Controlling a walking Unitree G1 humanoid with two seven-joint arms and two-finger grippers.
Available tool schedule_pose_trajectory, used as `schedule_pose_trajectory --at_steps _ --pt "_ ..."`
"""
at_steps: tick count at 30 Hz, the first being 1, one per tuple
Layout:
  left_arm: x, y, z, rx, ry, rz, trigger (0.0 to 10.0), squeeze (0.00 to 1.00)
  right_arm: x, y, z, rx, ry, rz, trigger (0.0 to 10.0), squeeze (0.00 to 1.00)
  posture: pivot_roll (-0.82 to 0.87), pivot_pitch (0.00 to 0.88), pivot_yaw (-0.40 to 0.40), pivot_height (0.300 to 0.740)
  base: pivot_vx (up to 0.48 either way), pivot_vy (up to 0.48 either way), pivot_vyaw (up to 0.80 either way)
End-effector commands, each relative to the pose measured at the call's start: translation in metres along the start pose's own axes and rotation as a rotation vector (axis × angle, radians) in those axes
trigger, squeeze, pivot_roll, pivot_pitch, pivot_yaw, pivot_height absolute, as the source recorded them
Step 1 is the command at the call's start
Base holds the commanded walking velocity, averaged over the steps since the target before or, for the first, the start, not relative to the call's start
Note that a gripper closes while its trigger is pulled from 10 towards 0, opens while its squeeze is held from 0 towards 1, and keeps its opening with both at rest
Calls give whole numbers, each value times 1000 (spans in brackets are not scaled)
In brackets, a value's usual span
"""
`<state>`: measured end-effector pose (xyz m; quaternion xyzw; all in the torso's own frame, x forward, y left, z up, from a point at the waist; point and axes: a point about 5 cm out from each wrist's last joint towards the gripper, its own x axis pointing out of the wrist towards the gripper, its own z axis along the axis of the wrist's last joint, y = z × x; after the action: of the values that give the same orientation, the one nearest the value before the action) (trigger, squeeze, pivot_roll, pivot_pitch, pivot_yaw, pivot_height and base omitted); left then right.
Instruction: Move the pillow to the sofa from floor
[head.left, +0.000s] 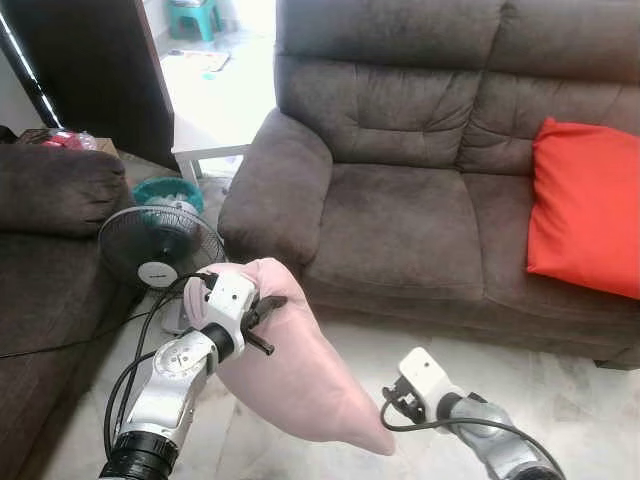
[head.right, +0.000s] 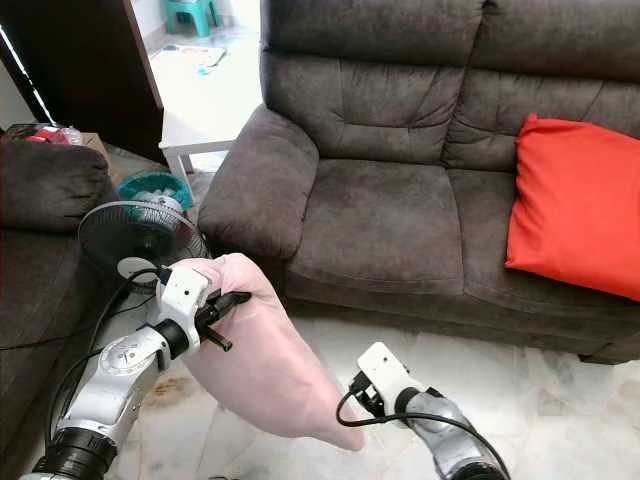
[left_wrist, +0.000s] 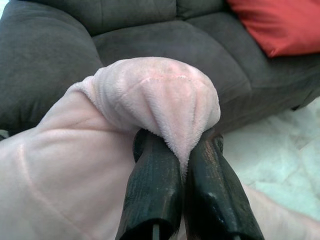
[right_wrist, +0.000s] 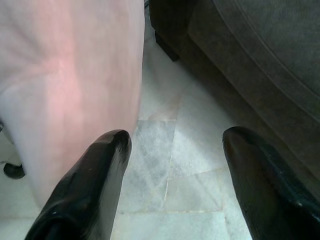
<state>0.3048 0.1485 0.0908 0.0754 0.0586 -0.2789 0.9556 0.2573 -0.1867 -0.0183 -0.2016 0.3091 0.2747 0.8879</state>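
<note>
Here, the left gripper (left_wrist: 186, 165) pinches the pink pillow (head.left: 300, 370) off the floor before the brown sofa (head.left: 400, 220); the right gripper (right_wrist: 175, 165) hangs spread beside it.

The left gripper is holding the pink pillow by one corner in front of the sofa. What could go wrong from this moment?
1. The left gripper pinches only one corner of the pink pillow, so the plush fabric may slip out during the lift.
2. The pillow hangs low beside the open right gripper and could catch on it.
3. The standing fan is near the left arm; a swing could knock it.
</note>
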Motion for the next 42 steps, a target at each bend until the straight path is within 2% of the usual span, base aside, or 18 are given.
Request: schedule_pose_trajectory --at_steps 1,2,7,9,15,16,17,18,22,28,31,33,34,35,42 --pt "5 0 20 52 -74 -19 10000 0 -2 -6 1 15 -2 -5 10000 737 71 66 -26 740 0 0 0" --pt "5 0 19 64 -67 -15 10000 0 -3 -7 1 20 1 -9 10000 0 71 67 -26 740 0 0 0" --pt "3 1 16 87 -50 -13 10000 0 -4 -5 -4 28 20 13 10000 0 70 68 -25 740 0 0 0" --pt "3 -1 16 83 -51 -25 10000 0 -4 2 -10 -18 58 48 10000 0 73 68 -27 740 0 0 0" --pt "3 -1 17 98 -50 -28 10000 0 -2 10 -17 -22 100 79 10000 0 76 70 -25 740 0 0 0" --pt "3 0 17 99 -50 -26 10000 0 -3 12 -19 -23 107 94 10000 827 75 70 -25 740 0 0 0" --pt "3 0 17 99 -50 -26 10000 0 -3 12 -19 -23 107 94 10000 827 75 70 -25 740 0 0 0" --pt "4 0 17 102 -50 -17 10000 0 -4 12 -22 -39 124 108 10000 1000 72 71 -25 740 0 0 0" --pt "7 3 19 110 -58 25 10000 0 -7 14 -31 -81 177 138 10000 1000 68 74 -27 740 0 0 0" --pt "9 2 20 113 -62 43 10000 0 -8 16 -33 -60 184 148 10000 1000 63 75 -25 740 0 0 0" --pt "9 2 21 118 -67 59 10000 0 -8 18 -34 -81 195 174 10000 1000 61 75 -25 740 0 0 0" --pt "10 2 21 116 -69 62 10000 0 -8 19 -34 -81 198 173 10000 914 61 75 -25 740 0 0 0" --pt "11 2 22 113 -70 63 10000 0 -7 21 -35 -78 200 169 10000 349 64 73 -28 740 0 0 0" --pt "11 2 22 112 -70 64 10000 0 -7 22 -35 -77 201 169 10000 0 64 73 -28 740 0 0 0" --pt "10 1 22 106 -71 64 10000 0 -2 31 -35 -72 200 154 10000 0 68 69 -29 740 0 0 0"
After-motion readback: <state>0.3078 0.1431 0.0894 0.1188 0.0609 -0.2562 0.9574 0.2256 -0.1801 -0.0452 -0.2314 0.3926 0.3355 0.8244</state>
